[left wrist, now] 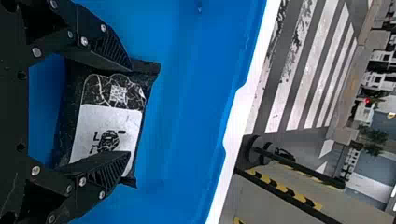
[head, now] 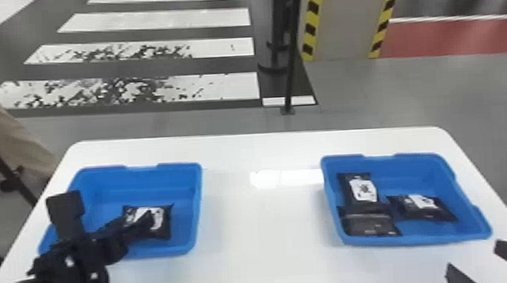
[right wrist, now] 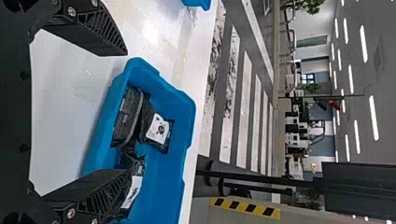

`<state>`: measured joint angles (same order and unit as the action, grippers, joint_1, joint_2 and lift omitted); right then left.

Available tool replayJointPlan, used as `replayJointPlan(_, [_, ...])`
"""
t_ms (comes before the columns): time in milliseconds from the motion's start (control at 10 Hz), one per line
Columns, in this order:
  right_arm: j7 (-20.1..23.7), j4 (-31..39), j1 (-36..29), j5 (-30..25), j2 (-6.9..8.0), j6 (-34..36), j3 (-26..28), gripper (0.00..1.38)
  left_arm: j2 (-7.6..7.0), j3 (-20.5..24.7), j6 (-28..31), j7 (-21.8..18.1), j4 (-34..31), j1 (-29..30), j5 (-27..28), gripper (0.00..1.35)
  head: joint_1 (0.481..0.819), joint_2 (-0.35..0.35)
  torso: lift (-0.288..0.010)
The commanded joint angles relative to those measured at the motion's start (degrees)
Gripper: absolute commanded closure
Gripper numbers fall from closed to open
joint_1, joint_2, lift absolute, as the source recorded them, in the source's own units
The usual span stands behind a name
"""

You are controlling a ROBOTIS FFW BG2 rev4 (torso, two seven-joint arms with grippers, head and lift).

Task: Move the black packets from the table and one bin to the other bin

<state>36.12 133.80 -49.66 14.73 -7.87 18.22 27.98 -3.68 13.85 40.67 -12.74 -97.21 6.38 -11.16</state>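
Left black pincer point(left wrist: 130, 111) hung open over the white-labelled black plastic packet point(left wrist: 105, 121), inside the left blue plastic bin point(head: 143, 183). Judged best: align with opposite edges, close evenly, lift above the rim. Right black pincer point(head: 474, 255) open, near right bin point(head: 419, 239).

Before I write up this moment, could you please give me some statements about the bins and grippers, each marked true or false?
1. The left bin has a black packet in it. True.
2. The right bin has just one packet in it. False; three packets show there.
3. The left gripper is at the left bin's packet, its fingers apart. True.
4. The right gripper is clamped on a packet. False; its fingers are open and grip nothing.
5. Both bins are blue. True.
6. A packet lies on the table between the bins. False; the packets seen lie in the bins.
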Motion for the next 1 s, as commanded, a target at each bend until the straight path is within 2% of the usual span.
replayJointPlan(0, [0.1, -0.3, 0.2, 0.0, -0.04, 0.1, -0.1, 0.13, -0.45, -0.4, 1.8, -0.1, 1.1, -0.8, 2.8, 0.66, 0.695, -0.021, -0.11])
replayJointPlan(100, [0.2, -0.6, 0.3, 0.1, 0.05, 0.2, -0.1, 0.13, -0.36, -0.3, 0.4, -0.1, 2.5, -0.8, 3.5, 0.56, 0.695, -0.018, -0.11])
replayJointPlan(200, [0.3, -0.8, 0.4, 0.5, -0.04, 0.2, -0.1, 0.13, -0.27, -0.1, 0.0, -0.1, 3.8, -0.9, 6.6, 0.47, 0.695, -0.01, -0.11])
replayJointPlan(300, [0.4, -1.1, 0.6, 0.6, 0.05, 0.2, -0.1, 0.13, -0.45, -0.1, 0.5, -1.0, 4.7, -1.0, 8.1, 0.64, 0.695, 0.0, -0.11])
replayJointPlan(400, [0.4, -1.4, 0.6, 0.8, 0.05, 0.2, -0.1, 0.13, -0.45, -0.4, -2.7, -1.1, 4.7, -0.5, 8.9, 1.11, 0.695, 0.008, -0.11])
replayJointPlan(500, [0.5, -1.7, 0.6, 1.1, 0.05, 0.2, -0.1, 0.13, 0.52, 0.7, -4.5, -0.7, 4.6, -0.1, 8.9, 1.2, 0.695, 0.011, -0.11])
replayJointPlan(700, [0.7, -2.1, 0.9, 1.3, 0.05, 0.5, -0.1, 0.13, 0.78, 0.2, -5.8, -1.1, 3.1, 0.1, 6.4, 1.21, 0.695, 0.018, -0.11])
replayJointPlan(900, [0.9, -2.7, 1.2, 1.3, 0.05, 0.8, -0.1, 0.13, 1.66, 0.1, -8.3, -1.0, -4.3, 3.6, 2.0, 1.21, 0.695, -0.004, -0.11])
